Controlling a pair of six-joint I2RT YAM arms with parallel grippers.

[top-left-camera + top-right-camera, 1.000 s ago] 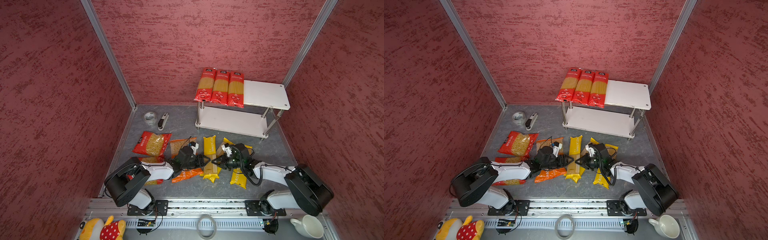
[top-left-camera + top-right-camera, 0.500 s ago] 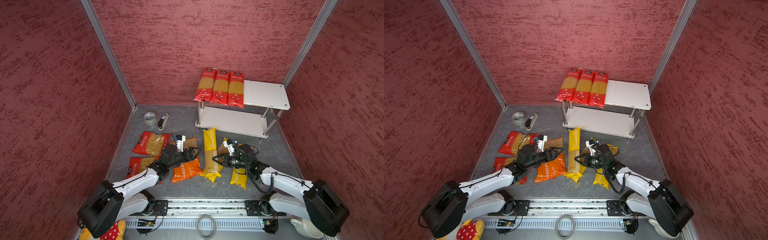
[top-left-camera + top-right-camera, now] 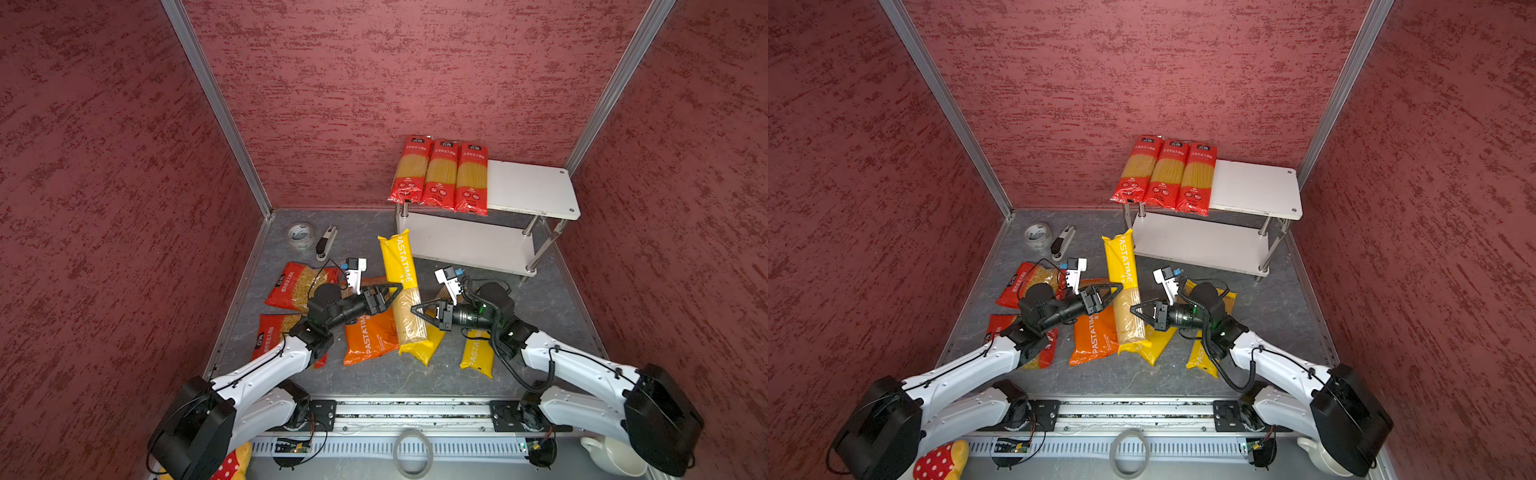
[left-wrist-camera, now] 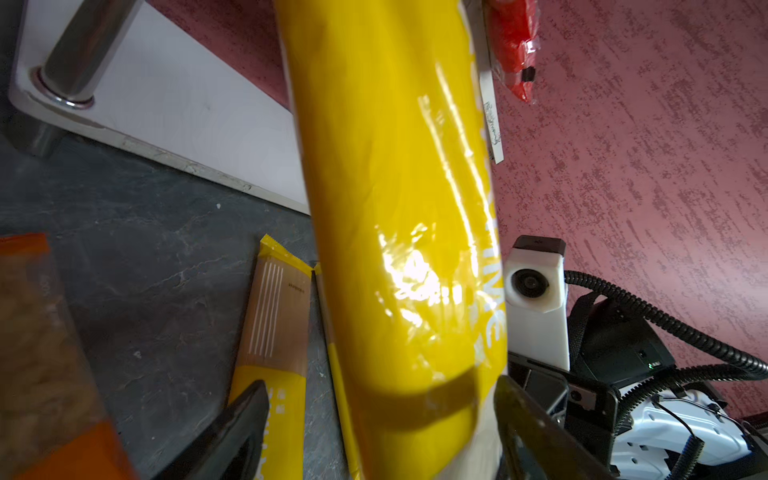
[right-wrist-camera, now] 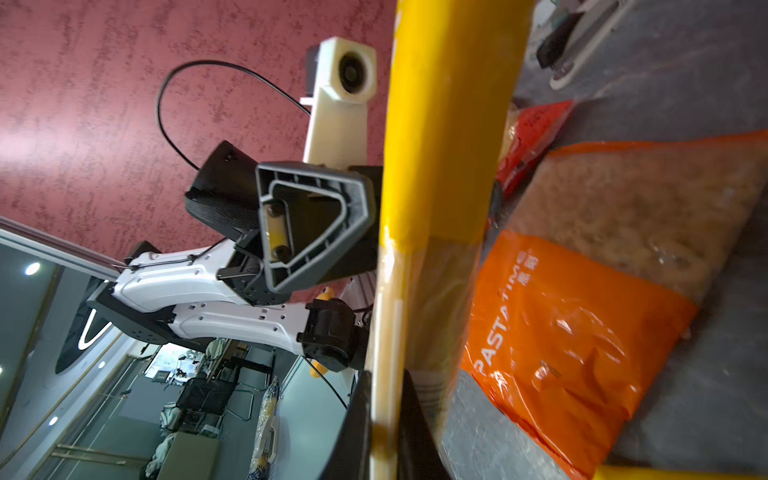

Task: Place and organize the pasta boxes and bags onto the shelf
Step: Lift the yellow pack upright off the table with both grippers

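One yellow pack (image 3: pixel 401 270), pinched by right tool (image 3: pixel 414 309), sits inside spread left tool (image 3: pixel 397 296).

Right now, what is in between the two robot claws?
The long yellow PASTATIME spaghetti pack, seen in both top views. The right gripper pinches its edge; the left gripper has its open jaws standing around it.

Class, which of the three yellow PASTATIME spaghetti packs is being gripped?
The yellow pack pinched by the right gripper, its far end near the shelf; the other two yellow packs lie ungripped.
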